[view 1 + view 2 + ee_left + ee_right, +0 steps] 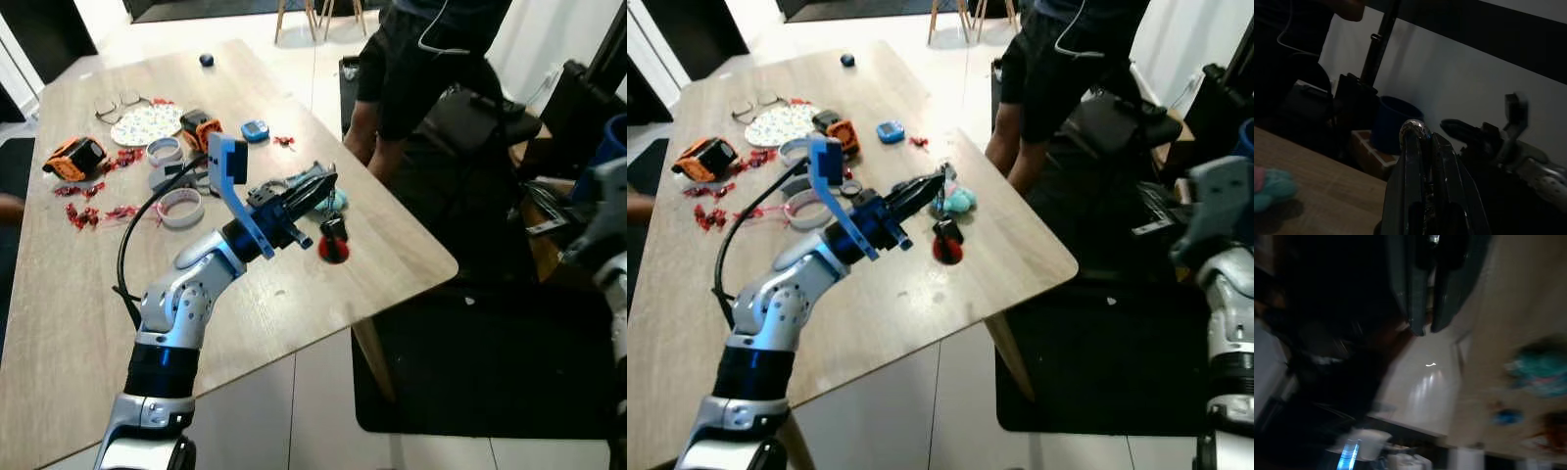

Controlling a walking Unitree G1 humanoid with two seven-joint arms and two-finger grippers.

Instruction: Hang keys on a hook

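My left gripper (323,184) reaches out over the right part of the wooden table (284,304). Its fingers are shut on a metal key ring (1413,129) at their tips. From the ring the keys with a black and red fob (333,243) dangle well above the tabletop. A teal plush charm (338,202) lies on the table right behind the fingers. My right arm (605,230) is off the table at the far right. In the blurred right wrist view my right gripper (1426,329) has its fingers close together with nothing between them.
A person in black (421,59) stands at the table's far right edge beside a black chair (485,117). Tape rolls (179,208), orange tools (73,157), glasses (118,103) and red clips crowd the table's far left. A black mat (470,382) covers the floor at the right.
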